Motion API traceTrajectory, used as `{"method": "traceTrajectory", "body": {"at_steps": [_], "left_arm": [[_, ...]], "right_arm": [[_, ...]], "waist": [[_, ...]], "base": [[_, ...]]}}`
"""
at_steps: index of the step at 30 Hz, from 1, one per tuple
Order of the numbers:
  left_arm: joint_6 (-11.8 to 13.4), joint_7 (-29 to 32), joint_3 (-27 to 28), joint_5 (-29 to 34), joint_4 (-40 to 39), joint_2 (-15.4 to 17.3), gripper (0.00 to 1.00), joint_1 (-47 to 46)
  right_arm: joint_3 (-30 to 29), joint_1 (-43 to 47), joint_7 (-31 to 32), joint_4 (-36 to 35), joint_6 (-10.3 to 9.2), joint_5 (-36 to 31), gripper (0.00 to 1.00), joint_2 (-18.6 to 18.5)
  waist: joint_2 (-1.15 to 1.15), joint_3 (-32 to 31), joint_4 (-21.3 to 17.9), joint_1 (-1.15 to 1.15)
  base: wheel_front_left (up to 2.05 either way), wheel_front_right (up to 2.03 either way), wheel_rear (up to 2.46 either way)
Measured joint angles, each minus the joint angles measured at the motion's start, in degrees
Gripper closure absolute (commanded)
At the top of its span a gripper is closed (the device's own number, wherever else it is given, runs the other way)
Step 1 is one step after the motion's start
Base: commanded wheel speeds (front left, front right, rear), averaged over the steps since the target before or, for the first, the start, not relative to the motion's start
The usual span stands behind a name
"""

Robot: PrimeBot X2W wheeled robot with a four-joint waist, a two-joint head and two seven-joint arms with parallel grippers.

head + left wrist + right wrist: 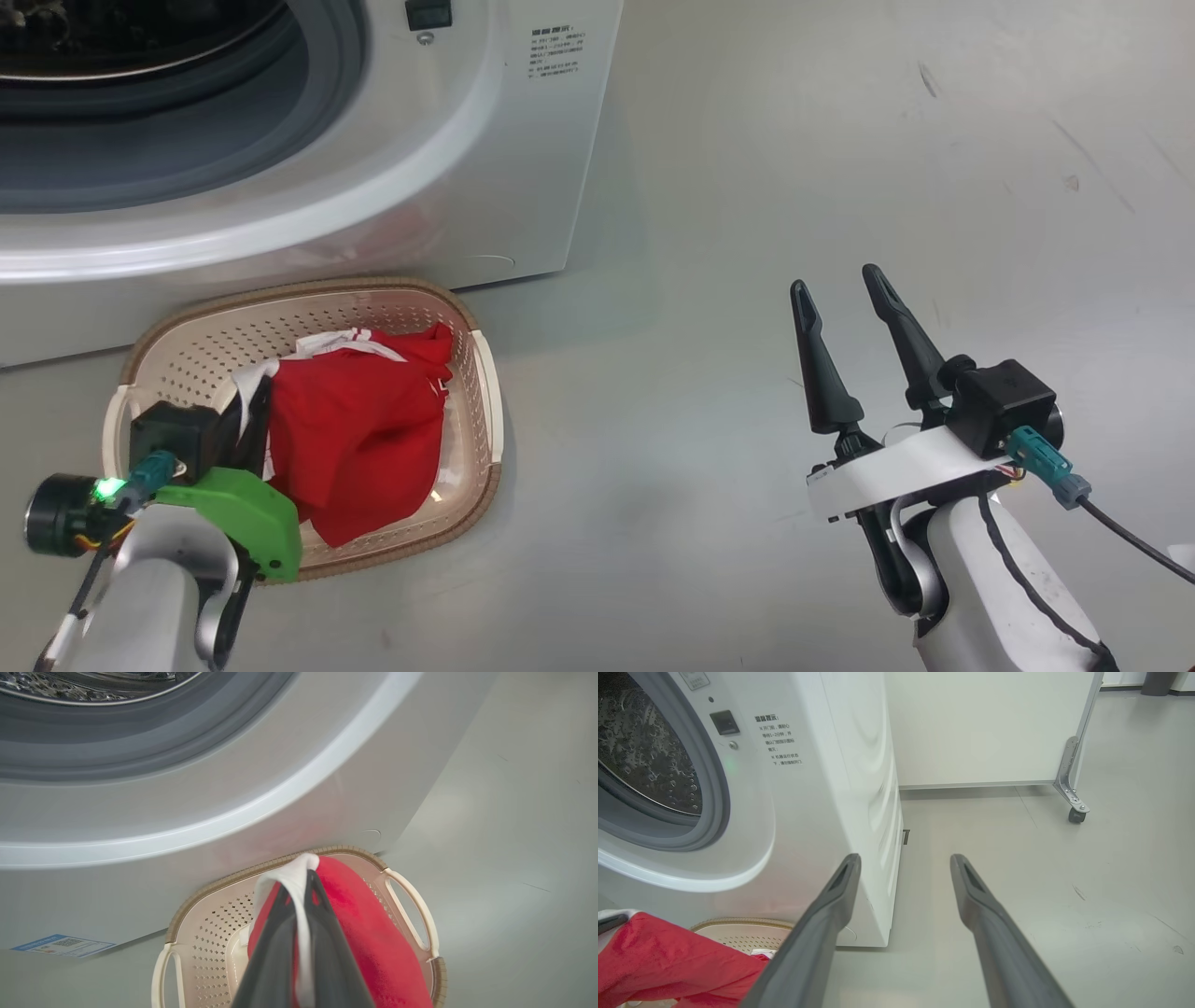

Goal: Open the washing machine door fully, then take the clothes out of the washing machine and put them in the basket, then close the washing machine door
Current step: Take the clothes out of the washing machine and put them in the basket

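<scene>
White forearms (pixel 980 588), black-fingered right tool (pixel 834 278), green left bracket (pixel 252 523).

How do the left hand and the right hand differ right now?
The left hand is shut on the clothes, gripping white trim; the right hand is open and empty. The left hand hangs over the basket; the right hand is over the floor. Both have two long dark fingers.

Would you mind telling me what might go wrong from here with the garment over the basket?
1. The left gripper is shut on the clothes above the basket; lifting away before opening could drag them out.
2. The red fabric bunches close to the basket's nearer rim and might spill onto the floor.
3. The basket sits close against the washing machine, so a reaching arm might knock it.
</scene>
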Motion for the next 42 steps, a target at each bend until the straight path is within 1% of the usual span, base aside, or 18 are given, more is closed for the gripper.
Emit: {"method": "traceTrajectory", "body": {"at_steps": [6,9,13,15,24,25,26,27,32,36,42], "left_arm": [[1.08,1.2,2.52,-1.41,7.11,0.48,1.0,-2.06],[2.1,1.7,3.59,-2.08,10.07,0.41,1.0,-4.0],[4.1,2.31,6.86,-4.36,14.68,0.11,1.0,-5.5],[4.53,2.7,7.56,-5.17,16.47,0.04,1.0,-6.42],[4.59,2.1,6.62,-5.06,21.98,-0.21,1.0,-9.91],[4.59,2.09,6.48,-5.06,22.41,-0.27,0.97,-10.1],[4.59,2.01,6.36,-5.06,23.04,-0.38,0.13,-10.34],[4.59,1.58,6.3,-5.06,23.66,-0.45,0.0,-10.61],[4.56,1.54,5.72,-4.85,26.15,-0.66,0.0,-12.0],[4.39,0.7,4.31,-3.38,28.33,-0.65,0.0,-12.36],[3.23,-2.03,3.91,-3.08,30.23,-0.6,0.0,-12.41]], "right_arm": [[-0.42,-0.76,0.0,-0.22,0.0,-0.13,0.0,0.02],[-0.8,-0.76,0.0,-0.22,-0.04,-0.65,0.0,0.02],[-0.97,-0.78,0.0,-0.31,-0.07,-1.13,0.0,0.01],[-1.08,-0.87,0.0,-0.51,-0.07,-1.22,0.0,-0.03],[-1.68,-1.65,0.0,-0.78,-0.07,-1.76,0.0,-0.15],[-1.68,-1.66,0.0,-0.76,-0.07,-1.81,0.0,-0.15],[-1.67,-1.68,0.0,-0.74,-0.07,-1.89,0.0,-0.14],[-1.67,-1.71,0.0,-0.74,-0.07,-1.94,0.0,-0.14],[-1.67,-1.82,0.0,-0.59,-0.05,-1.94,0.0,-0.13],[-1.68,-1.82,0.0,-0.14,0.01,-1.94,0.0,-0.12],[-1.64,-1.82,0.0,0.46,0.09,-1.94,0.0,-0.11]], "waist": [[0.0,2.3,-0.93,0.0],[0.0,3.21,-1.21,0.0],[0.0,4.22,-1.43,0.0],[0.0,4.72,-1.52,0.0],[0.0,6.16,-1.48,0.0],[0.0,6.18,-1.44,0.0],[0.0,6.18,-1.41,0.0],[0.0,6.18,-1.37,0.0],[0.0,5.96,-1.17,0.0],[0.0,5.28,-0.94,0.0],[0.0,3.52,-0.56,0.0]], "base": [[0.0,0.0,0.0],[0.0,0.0,0.0],[0.0,0.0,0.0],[0.0,0.0,0.0],[0.0,0.0,0.0],[0.0,0.0,0.0],[0.0,0.0,0.0],[0.0,0.0,0.0],[0.0,0.0,0.0],[0.0,0.0,0.0],[0.0,0.0,0.0]]}}
